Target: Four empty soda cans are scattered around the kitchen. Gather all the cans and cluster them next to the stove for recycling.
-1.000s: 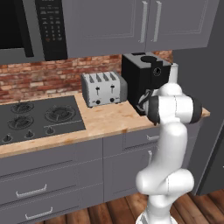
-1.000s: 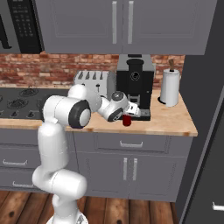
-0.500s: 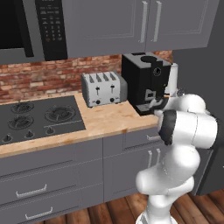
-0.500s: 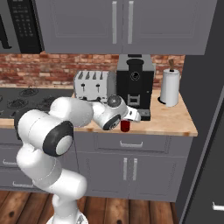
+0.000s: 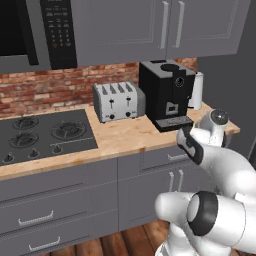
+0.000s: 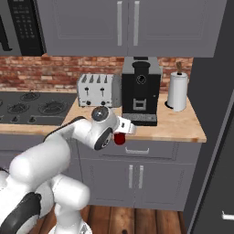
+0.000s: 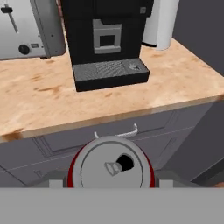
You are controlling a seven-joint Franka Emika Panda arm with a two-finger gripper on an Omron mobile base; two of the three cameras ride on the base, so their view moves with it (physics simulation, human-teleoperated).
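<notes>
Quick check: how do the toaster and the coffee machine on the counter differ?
The toaster is silver and low, with four slots on top; the coffee machine is black and much taller, with a drip tray at its foot. The toaster stands nearer the stove; the coffee machine is nearer the paper towel roll. Both stand against the brick wall.

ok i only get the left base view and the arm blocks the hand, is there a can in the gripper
Observer: yes, in the right base view the gripper is closed on a red soda can.
Operator: is it over the counter
Observer: no, it hangs off the front edge of the counter, level with the drawer below the coffee machine.
Operator: which end faces the hand
Observer: in the hand view, its silver top with the opening faces the camera.
</notes>
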